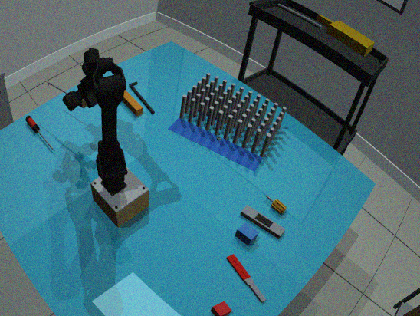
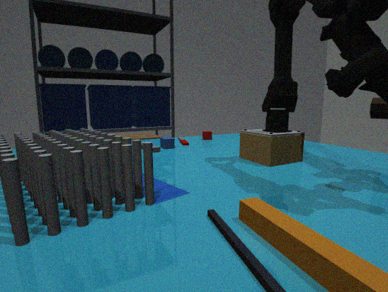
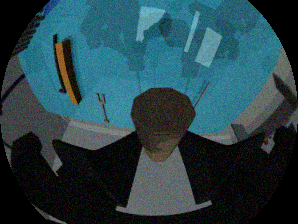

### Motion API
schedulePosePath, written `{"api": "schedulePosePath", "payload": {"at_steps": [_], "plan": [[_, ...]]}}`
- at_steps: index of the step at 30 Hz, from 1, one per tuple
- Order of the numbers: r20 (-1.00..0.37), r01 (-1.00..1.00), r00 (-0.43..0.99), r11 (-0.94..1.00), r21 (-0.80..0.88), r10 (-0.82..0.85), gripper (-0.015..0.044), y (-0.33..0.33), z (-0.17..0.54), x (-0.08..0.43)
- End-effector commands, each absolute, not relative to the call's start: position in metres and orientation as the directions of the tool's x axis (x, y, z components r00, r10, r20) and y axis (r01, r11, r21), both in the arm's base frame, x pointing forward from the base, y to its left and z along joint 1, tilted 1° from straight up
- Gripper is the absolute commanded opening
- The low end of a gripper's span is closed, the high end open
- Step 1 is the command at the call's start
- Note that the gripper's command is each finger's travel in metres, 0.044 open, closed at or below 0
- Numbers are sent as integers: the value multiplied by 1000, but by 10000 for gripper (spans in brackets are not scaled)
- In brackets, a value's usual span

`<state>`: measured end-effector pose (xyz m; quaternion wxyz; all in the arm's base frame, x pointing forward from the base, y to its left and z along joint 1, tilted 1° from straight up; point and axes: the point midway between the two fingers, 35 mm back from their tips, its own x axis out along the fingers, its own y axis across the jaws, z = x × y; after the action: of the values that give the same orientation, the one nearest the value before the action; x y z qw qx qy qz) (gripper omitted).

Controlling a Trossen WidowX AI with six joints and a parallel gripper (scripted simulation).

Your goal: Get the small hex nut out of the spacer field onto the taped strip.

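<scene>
The small hex nut [image 1: 218, 138] lies at the rear edge of the blue taped strip [image 1: 234, 152] [image 2: 170, 191], close to the feet of the front spacers. The metal spacers [image 1: 230, 126] [image 2: 103, 181] stand upright in rows; none looks toppled. My gripper [image 1: 83, 103] [image 3: 159, 132] is shut on the wooden handle [image 3: 163, 116] [image 2: 379, 108] of a hooked tool, raised at the far left, well away from the spacers. Its thin rod [image 1: 57, 88] points outward with a small hook at the end. In the wrist view the handle hides the rod.
A black L-shaped bar [image 1: 142, 99] [image 2: 244, 244] and an orange block [image 1: 132, 104] [image 2: 301, 241] lie between arm and spacers. A red-handled screwdriver [image 1: 33, 123] lies left. A yellow screwdriver [image 1: 278, 206], grey bar [image 1: 249, 212], blue block [image 1: 246, 234] and red-handled tool [image 1: 238, 267] lie right.
</scene>
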<state>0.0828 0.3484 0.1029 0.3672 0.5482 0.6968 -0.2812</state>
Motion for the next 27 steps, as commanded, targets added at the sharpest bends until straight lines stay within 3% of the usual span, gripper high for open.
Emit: {"api": "schedulePosePath", "payload": {"at_steps": [1,27], "plan": [[-820,972,-128,237,9,557,0,349,98,83],[-820,972,-128,237,10,557,0,355,72,85]]}}
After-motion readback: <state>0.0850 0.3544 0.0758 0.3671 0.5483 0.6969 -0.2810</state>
